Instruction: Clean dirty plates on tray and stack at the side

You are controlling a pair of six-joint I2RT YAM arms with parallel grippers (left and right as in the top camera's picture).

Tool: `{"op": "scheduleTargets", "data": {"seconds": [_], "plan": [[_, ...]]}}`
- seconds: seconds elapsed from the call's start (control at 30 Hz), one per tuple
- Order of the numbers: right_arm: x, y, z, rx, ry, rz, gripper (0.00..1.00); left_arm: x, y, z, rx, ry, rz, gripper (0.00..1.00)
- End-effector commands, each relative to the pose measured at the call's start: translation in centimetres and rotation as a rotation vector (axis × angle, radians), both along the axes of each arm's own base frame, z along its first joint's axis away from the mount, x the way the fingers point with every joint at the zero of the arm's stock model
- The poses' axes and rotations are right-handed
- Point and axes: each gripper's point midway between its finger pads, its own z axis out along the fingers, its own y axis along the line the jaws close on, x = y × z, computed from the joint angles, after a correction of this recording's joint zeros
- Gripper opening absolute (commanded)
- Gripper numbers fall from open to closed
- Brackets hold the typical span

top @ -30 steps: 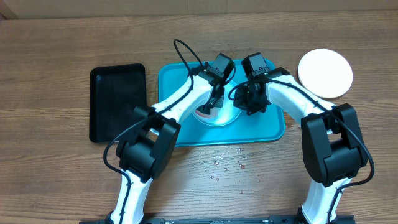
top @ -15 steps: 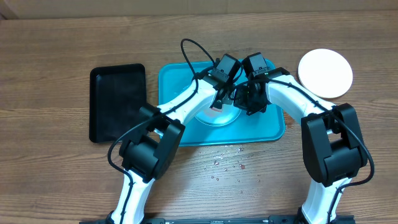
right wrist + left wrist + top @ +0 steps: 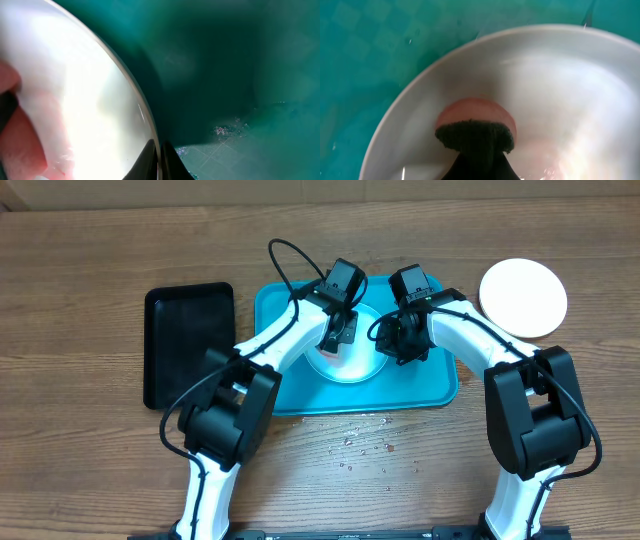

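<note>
Near edge of the table [image 3: 100, 460]: scatter of water droplets [image 3: 365, 445] on the wood, just off the near rim of the tray [image 3: 425, 395]. Tray sits mid-table, long side toward the arms. One dirty plate [image 3: 355, 368] lies flat on it, about centre and closer to the near rim than the far one. Both arms reach in over it. Left gripper [image 3: 336, 343] is down over the plate's left half, jaws clamped on a pink and dark scouring pad [image 3: 475, 137]. In the left wrist view the pad's rounded tip presses on the plate's white face, with its own pink body showing along its far side and a fainter pink patch to the right of it. Right gripper [image 3: 161, 159] is at the plate's right edge, jaws pinched together on the rim; the right wrist view shows the rim running between the two tips, wet tray floor beyond, and the held pad's pink body over the plate's left part. Left of the tray and just beside it, a black tray [image 3: 188, 345]. Toward the far right corner of the table, well apart from the tray, a white plate [image 3: 523, 298] lies flat on the wood.
</note>
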Motion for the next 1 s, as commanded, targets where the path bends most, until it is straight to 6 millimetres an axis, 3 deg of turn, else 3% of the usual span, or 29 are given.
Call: {"op": "scheduleTargets", "data": {"seconds": [0.0,0.2,0.5,0.77,0.97], "plan": [[-0.1,0.4,-0.6,-0.001,0.003,0.002,0.04,-8.3,4.0,-9.7,0.177,0.298,-0.041,0.04],[0.0,0.4,-0.5,0.001,0.000,0.002,0.04,-9.6,2.4,-10.2,0.159,0.306,-0.128,0.04],[0.0,0.4,-0.5,0.001,0.000,0.002,0.04,-7.8,-0.9,-10.4,0.058,0.194,-0.191,0.04],[0.0,0.4,-0.5,0.001,0.000,0.002,0.04,-6.0,2.4,-10.6,0.057,0.205,-0.104,0.04],[0.0,0.4,-0.5,0.001,0.001,-0.003,0.04,-6.5,5.3,-10.7,0.088,0.269,-0.067,0.04]]}}
